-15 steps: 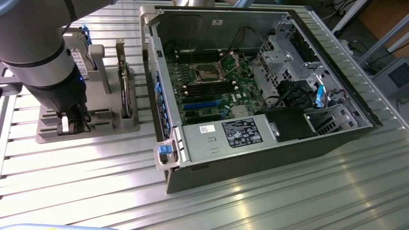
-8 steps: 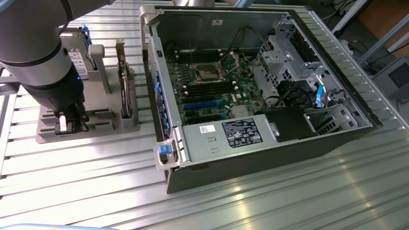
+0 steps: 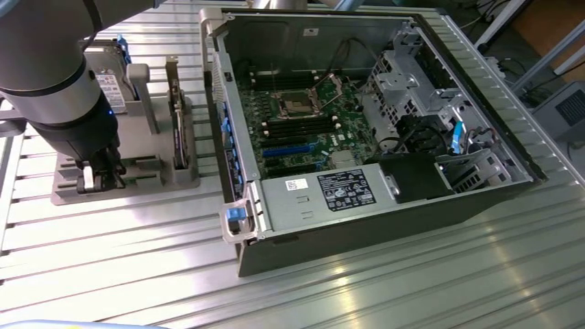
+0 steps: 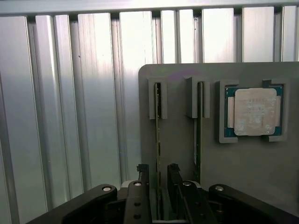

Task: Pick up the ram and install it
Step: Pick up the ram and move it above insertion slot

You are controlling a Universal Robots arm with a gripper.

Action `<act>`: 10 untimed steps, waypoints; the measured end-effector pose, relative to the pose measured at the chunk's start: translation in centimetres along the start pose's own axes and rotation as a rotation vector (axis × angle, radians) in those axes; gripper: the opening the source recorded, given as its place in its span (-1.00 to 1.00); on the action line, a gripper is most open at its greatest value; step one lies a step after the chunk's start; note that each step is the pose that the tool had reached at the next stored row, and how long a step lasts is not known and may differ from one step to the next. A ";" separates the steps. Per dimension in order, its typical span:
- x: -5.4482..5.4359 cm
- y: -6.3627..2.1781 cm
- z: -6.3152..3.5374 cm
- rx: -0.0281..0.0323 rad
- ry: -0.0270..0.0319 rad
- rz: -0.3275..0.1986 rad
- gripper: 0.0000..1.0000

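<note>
Pickup step: the gripper (image 4: 158,169), partly open and empty, straddles the ram (image 4: 158,126) standing in the grey holder (image 4: 243,168) at the exterior view's left; a sound grip calls for centred, square closing.

Robotics lab: aluminium-profile bench (image 3: 119,260), opened PC (image 3: 347,130)

In the wrist view, the near end of the long, thin green circuit-board ram stick (image 4: 158,135) is hidden between the fingers (image 4: 142,171) of the black pincer (image 4: 158,167). The pincer's body also covers the near end of the second green ram stick (image 4: 197,135). The markings on the square silver processor chip (image 4: 254,112) are blurred. In the exterior view, the grey robot arm (image 3: 51,75) is cut off at the upper left of the frame. It covers most of the silver hard drive with white label (image 3: 109,82). The pincer hides part of the grey plastic holder (image 3: 146,181). The print on the black label (image 3: 344,189) at lower centre is too small to read.
</note>
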State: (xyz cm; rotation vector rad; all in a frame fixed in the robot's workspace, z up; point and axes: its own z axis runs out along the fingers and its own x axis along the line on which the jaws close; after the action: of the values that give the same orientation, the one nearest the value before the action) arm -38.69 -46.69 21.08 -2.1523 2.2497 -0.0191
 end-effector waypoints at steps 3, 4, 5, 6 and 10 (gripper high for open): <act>0.0 0.00 0.00 0.0000 0.0000 0.000 -0.69; 0.0 0.00 0.00 0.0000 0.0001 0.000 -0.69; 0.0 0.00 0.00 -0.0001 0.0001 0.000 -0.76; 0.0 0.00 0.00 0.0000 0.0000 0.000 -0.76; 0.0 0.00 0.00 0.0000 0.0000 0.000 -0.76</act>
State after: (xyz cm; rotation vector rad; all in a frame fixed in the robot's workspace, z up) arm -38.69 -46.69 21.08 -2.1522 2.2497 -0.0191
